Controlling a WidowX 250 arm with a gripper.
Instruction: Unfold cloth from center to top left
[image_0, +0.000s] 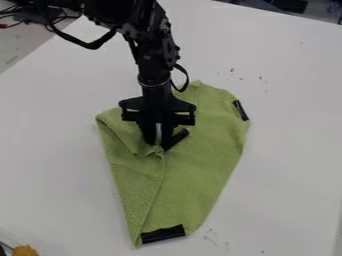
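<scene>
Something orange-yellow (25, 251) sits by the white tabletop (60, 150), cables (9, 21) beyond. I cannot tell if the gripper (159, 144) at the cloth (200, 160) is closed

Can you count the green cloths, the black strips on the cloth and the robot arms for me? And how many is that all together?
Green cloth: 1
Black strips: 3 (bottom strip, right-edge strip, strip beside the gripper)
Robot arm: 1
Total: 5
</scene>
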